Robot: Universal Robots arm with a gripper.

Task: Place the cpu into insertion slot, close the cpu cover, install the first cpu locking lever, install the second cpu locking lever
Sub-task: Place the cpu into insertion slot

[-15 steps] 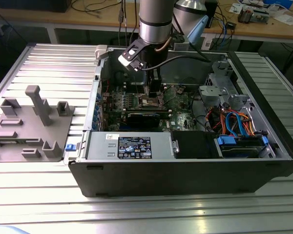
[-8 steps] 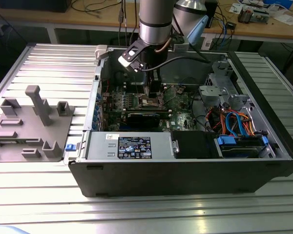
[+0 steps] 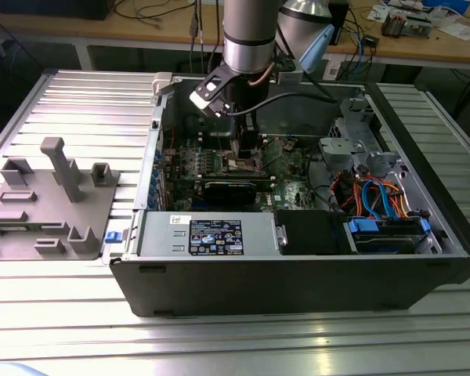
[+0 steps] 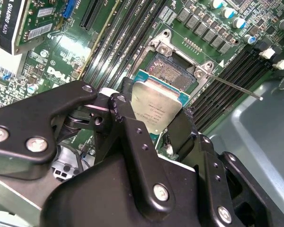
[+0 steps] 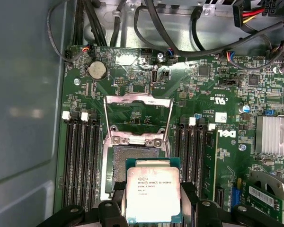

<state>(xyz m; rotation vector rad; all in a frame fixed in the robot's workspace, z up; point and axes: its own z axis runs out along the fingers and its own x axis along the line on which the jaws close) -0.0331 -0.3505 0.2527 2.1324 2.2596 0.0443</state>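
Two fingers of the tool [image 4: 151, 118] are clamped on the cpu [image 5: 153, 194], which hangs partly over the insertion slot [image 5: 132, 158], probably not seated yet, hard to tell. Hinged at the slot's edge, the cpu cover [image 5: 138, 98] stands flipped wide open.

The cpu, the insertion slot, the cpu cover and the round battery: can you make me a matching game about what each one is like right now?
1 cpu
2 insertion slot
3 cpu cover
4 round battery

A swung open
B silver disc lying on the green board
C held in the gripper
D uncovered, nothing in it

Pairs: 1-C, 2-D, 3-A, 4-B
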